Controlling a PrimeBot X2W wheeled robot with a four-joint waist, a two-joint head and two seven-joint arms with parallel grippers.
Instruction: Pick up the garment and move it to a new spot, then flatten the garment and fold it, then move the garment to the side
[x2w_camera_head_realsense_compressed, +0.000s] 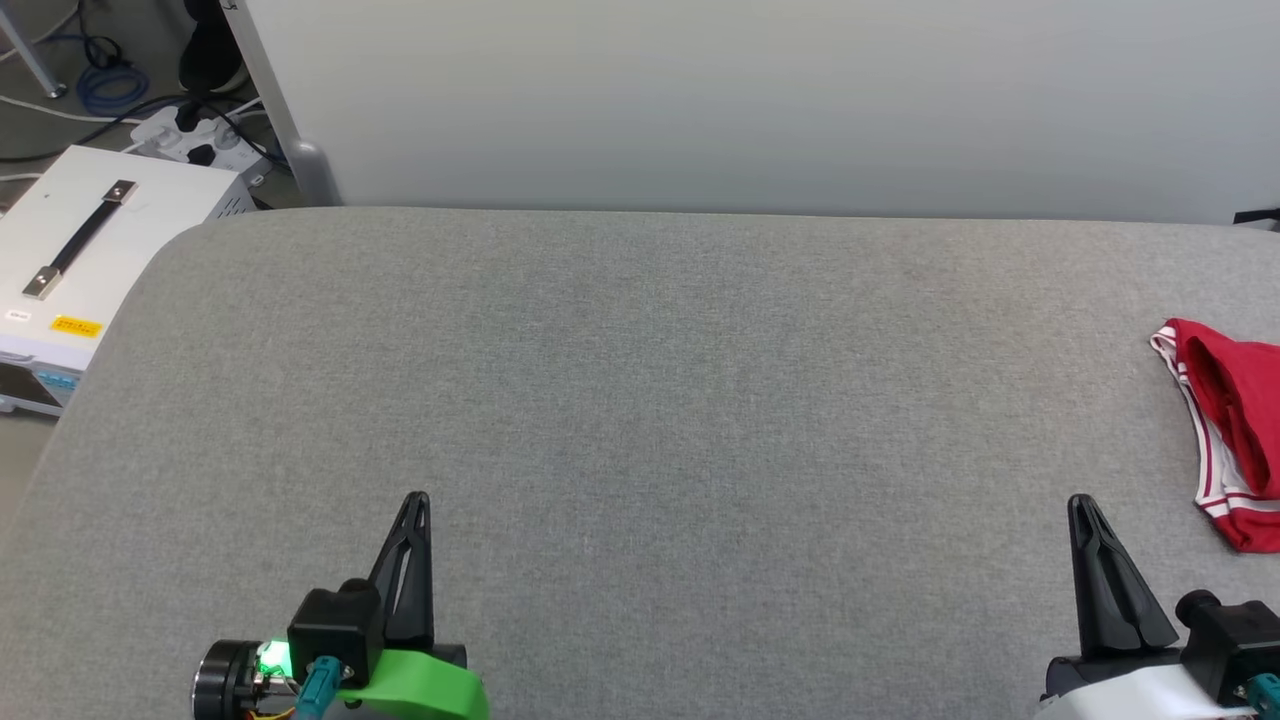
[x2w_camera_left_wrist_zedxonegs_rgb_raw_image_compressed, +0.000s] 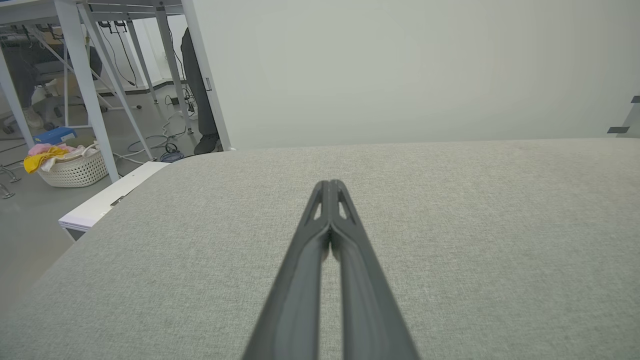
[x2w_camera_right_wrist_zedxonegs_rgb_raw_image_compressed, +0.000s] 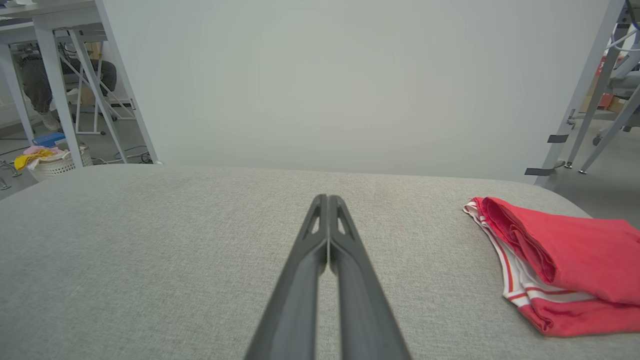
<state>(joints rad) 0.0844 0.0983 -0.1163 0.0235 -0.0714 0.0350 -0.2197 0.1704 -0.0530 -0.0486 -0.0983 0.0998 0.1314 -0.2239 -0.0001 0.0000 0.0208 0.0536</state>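
Far left, off the table: a white equipment case (x2w_camera_head_realsense_compressed: 80, 250) sits on the floor. The left wrist view also shows a white laundry basket (x2w_camera_left_wrist_zedxonegs_rgb_raw_image_compressed: 75, 170) with yellow and pink cloth in it. Neither belongs to your task.

Left hand (x2w_camera_head_realsense_compressed: 418, 498): raised well above the near edge of the table (x2w_camera_head_realsense_compressed: 640, 400), fingers pressed together, nothing between them. Its own wrist view confirms this, with the tips meeting and only grey fabric surface beyond.

Middle of the table: bare grey, no cloth lying on it.

Right hand (x2w_camera_head_realsense_compressed: 1081, 500): mirrors the left, with fingers together and empty. It is near the garment but clearly apart from it, and the garment lies to its right.

Garment (x2w_camera_head_realsense_compressed: 1235, 420): at the far right of the table, cut off by the frame edge in the head view. The right wrist view shows it as a compact stack of red layers doubled over. A white panel with red-and-white striped trim peeks out along the side facing the hand. No lettering shows, so the plain red side appears to face outward.

Judgement: pick-up, flattening and folding all look done, and the bundle's place at the side fits the last step. You can likely count the task complete, or nearly so.

One note: the fold is loose, and the top layer bulges in a roll at its far corner. Whether the bundle's right edge rests fully on the table, you cannot tell from these views.
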